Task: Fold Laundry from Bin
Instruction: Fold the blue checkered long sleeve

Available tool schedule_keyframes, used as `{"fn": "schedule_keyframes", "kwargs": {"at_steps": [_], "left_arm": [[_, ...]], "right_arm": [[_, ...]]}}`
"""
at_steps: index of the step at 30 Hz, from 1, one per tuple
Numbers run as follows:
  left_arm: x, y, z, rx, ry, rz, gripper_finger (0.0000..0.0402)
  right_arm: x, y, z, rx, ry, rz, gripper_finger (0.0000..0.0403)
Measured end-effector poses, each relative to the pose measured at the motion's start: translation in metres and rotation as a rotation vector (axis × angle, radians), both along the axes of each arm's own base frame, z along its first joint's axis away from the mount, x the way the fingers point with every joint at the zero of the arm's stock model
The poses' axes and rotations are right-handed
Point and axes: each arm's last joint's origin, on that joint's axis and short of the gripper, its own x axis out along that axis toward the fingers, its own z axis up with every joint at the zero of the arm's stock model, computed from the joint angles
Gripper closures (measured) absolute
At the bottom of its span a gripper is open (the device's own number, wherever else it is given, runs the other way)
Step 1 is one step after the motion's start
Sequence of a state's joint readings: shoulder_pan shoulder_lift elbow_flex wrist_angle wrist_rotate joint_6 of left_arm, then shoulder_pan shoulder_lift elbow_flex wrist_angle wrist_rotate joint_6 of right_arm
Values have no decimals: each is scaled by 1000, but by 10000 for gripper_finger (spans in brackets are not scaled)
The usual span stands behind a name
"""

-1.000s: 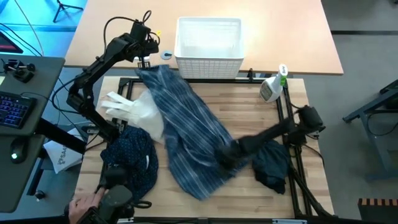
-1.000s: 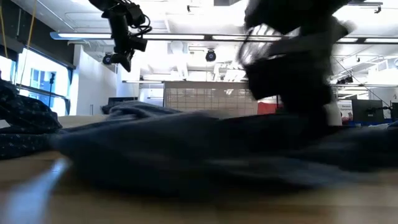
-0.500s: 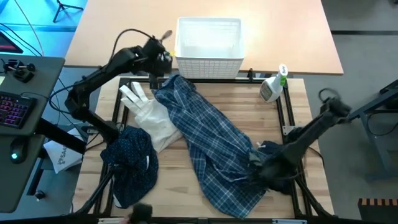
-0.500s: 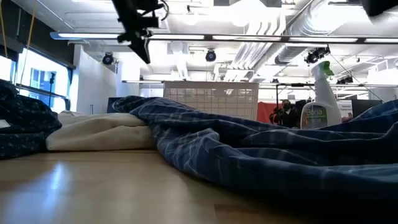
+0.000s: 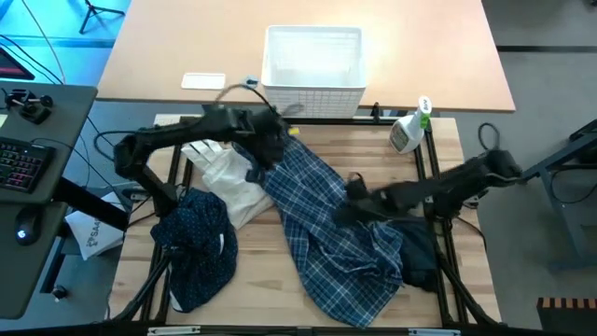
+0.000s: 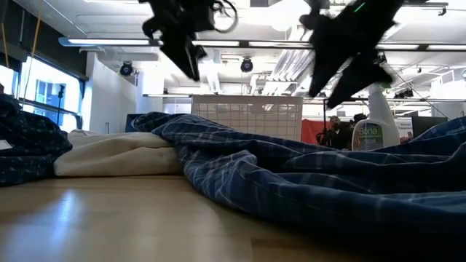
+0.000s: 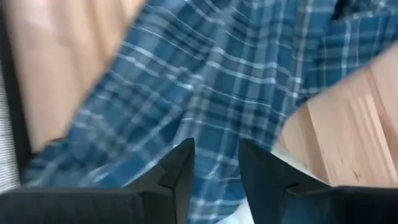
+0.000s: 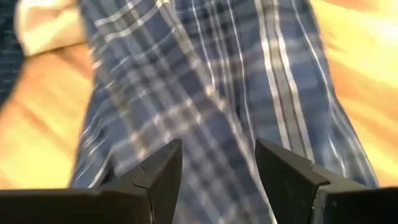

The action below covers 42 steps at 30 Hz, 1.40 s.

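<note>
- Left end effector (image 5: 272, 149) reaches across over the plaid shirt's (image 5: 336, 233) top end, near the bin (image 5: 312, 89), fingers apart, empty.
- Right end effector (image 5: 347, 207) stretched low over mid-shirt, fingers apart, empty.
- Shirt sprawls diagonally on the counter (image 5: 359, 145).

bright, even overhead room light; ceiling strip lights (image 6: 109, 41) glare in low view; both arms motion-blurred; wrist views blurred; near tabletop (image 6: 109, 225) out of focus.
</note>
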<state>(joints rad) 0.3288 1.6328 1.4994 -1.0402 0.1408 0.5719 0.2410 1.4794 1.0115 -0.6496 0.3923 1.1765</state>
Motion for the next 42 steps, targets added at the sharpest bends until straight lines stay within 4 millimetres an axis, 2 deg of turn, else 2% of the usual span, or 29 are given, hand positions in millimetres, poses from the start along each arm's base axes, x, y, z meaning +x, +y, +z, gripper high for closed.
{"fn": "schedule_keyframes", "kwargs": {"at_steps": [3, 8, 11, 15, 19, 25, 28, 30, 34, 37, 39, 42], "left_arm": [[9, 0, -23, 32, 135, 15, 276], [8, 19, -50, 182, 363, 99, 283], [0, 31, -50, 270, 435, 164, 301], [-18, 43, -30, 338, 413, 224, 335], [-36, 47, -7, 322, 341, 246, 364], [-60, 38, 20, 199, 225, 210, 378], [-64, 29, 26, 90, 163, 152, 378], [-64, 24, 26, 38, 154, 111, 378], [-61, 19, 18, -7, 182, 59, 366], [-65, 16, -4, -68, 244, 45, 338], [-68, 15, -24, -88, 288, 27, 313], [-71, 12, -48, -94, 333, 7, 280]], "right_arm": [[27, -23, -19, -4, -7, 63, 212], [56, -53, -59, 53, -16, -22, 244], [73, -60, -78, 166, -85, 22, 277], [102, -52, -89, 303, -320, 304, 331], [118, -41, -79, 347, -560, 529, 390], [119, -43, -32, 333, -836, 643, 399], [115, -44, -17, 321, -862, 637, 399], [113, -45, -19, 321, -815, 589, 400], [110, -45, -33, 299, -676, 448, 401], [107, -41, -40, 287, -601, 400, 402], [107, -33, -38, 297, -605, 414, 402], [103, -22, -23, 289, -651, 439, 402]]}}
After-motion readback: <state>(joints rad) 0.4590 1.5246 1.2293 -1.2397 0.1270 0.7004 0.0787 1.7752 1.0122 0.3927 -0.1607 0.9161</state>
